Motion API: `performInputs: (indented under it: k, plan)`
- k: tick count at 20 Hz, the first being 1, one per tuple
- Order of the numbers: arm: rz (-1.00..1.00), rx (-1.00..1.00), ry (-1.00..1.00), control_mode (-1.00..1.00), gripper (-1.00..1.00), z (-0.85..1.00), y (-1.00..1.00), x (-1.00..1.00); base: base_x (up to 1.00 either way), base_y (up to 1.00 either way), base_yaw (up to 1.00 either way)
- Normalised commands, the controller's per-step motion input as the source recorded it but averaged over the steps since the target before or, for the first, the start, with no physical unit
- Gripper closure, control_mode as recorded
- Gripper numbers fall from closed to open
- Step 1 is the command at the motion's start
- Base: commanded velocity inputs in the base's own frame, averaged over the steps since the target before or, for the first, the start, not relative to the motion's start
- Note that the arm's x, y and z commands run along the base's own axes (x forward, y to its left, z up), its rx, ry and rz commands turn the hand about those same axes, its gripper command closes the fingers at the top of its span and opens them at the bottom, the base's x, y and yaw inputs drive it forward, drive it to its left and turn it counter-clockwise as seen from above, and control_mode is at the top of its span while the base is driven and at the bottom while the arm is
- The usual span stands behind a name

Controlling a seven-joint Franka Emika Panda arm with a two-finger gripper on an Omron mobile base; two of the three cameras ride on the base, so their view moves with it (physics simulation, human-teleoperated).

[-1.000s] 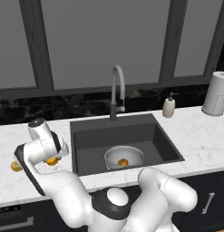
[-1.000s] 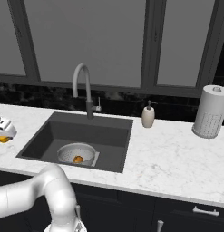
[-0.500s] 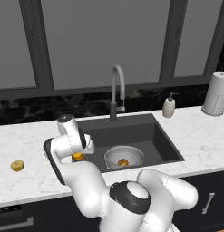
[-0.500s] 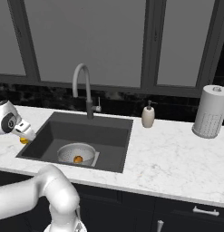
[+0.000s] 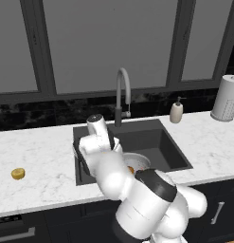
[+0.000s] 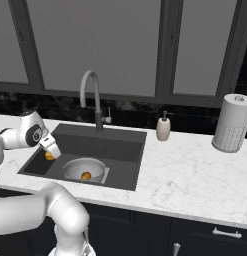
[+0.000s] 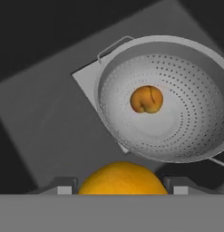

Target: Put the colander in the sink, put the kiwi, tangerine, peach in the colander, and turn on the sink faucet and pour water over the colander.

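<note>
Three fruits are showing across the views: one bright orange tangerine [image 7: 122, 177] sitting between the finger tips at the bottom centre of the hand view, one orange peach [image 7: 146, 99] lying in the colander [image 7: 177, 131] bowl right of centre of that frame, and one yellow-brown kiwi [image 5: 17, 173] resting on the counter [image 5: 38, 156] at the lower left of the left base view, well apart from the sink [image 6: 120, 160]. The gripper [image 6: 49, 150] is clamping the tangerine, hanging above the left part of the basin, left of centre in the right base view.

One colander is sitting on the lighter square in the sink floor, lower centre of the right base view. One sink faucet [image 6: 92, 97] is rising behind the basin, its spout arching left.

In the left base view the white arm [image 5: 137, 199] is standing in front of the sink and covering most of the colander; the right base view is showing the bowl whole. The kiwi is appearing in the left base view.

To the right of the sink, one beige soap dispenser [image 6: 163, 127] and one tall white perforated cylinder [image 6: 231, 123] are standing on the counter, at the right of both base frames
</note>
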Motion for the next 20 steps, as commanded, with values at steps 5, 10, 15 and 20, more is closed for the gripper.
performInputs:
  k: [5,10,15,20]
  plan:
    - [-0.18,0.0,0.0,-1.0,1.0,-0.01,-1.0,0.0,0.0,0.0,0.0]
    - [-0.11,0.0,0.0,-1.0,1.0,-0.14,-0.77,0.0,0.0,0.0,0.0]
    - [-0.05,0.0,0.0,-1.0,1.0,-0.31,-0.28,-0.07,0.0,0.0,0.0]
    - [0.0,0.0,-0.02,-1.0,1.0,-0.27,0.0,0.0,0.0,0.0,0.0]
